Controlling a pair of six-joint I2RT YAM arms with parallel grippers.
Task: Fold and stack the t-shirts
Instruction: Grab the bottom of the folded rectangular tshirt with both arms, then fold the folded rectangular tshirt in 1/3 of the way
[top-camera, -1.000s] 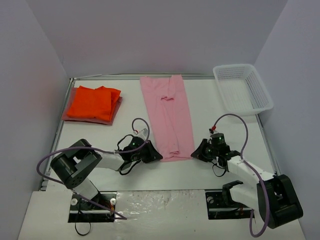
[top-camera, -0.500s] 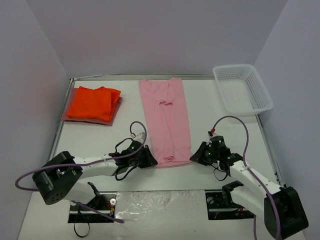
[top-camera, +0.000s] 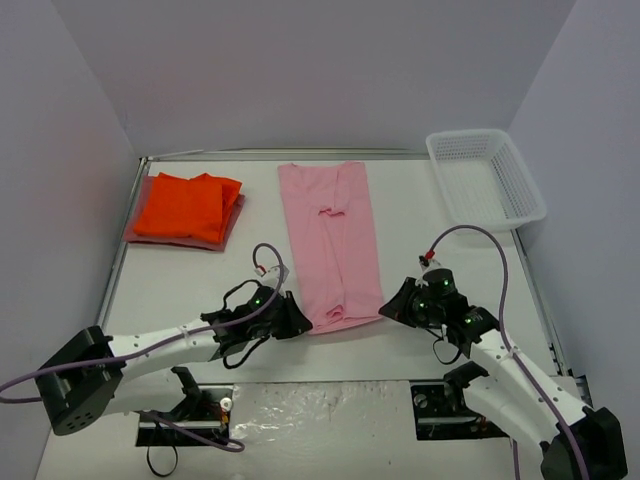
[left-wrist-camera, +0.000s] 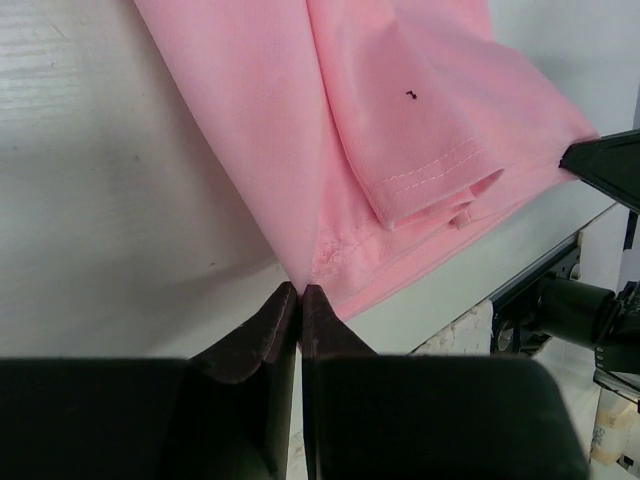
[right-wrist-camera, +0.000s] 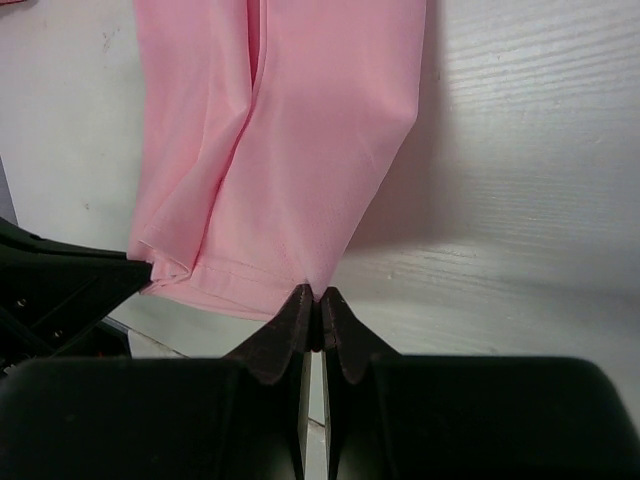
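A light pink t-shirt (top-camera: 335, 240) lies in a long folded strip down the middle of the table. My left gripper (top-camera: 298, 322) is shut on its near left corner; in the left wrist view the left gripper (left-wrist-camera: 299, 292) pinches the pink cloth (left-wrist-camera: 400, 120). My right gripper (top-camera: 388, 306) is shut on the near right corner, and the right wrist view shows the right gripper (right-wrist-camera: 318, 296) nipping the hem of the shirt (right-wrist-camera: 300, 130). A bright orange t-shirt (top-camera: 188, 205) lies folded at the back left on a dull pinkish-red folded one (top-camera: 229, 232).
A white mesh basket (top-camera: 485, 176) stands at the back right corner. The table's near edge (top-camera: 330, 390) runs just behind both grippers. White walls close in the sides and back.
Both grippers have risen a little, lifting the pink shirt's near end with them. The shirt's far end has slid a little away from the back wall.
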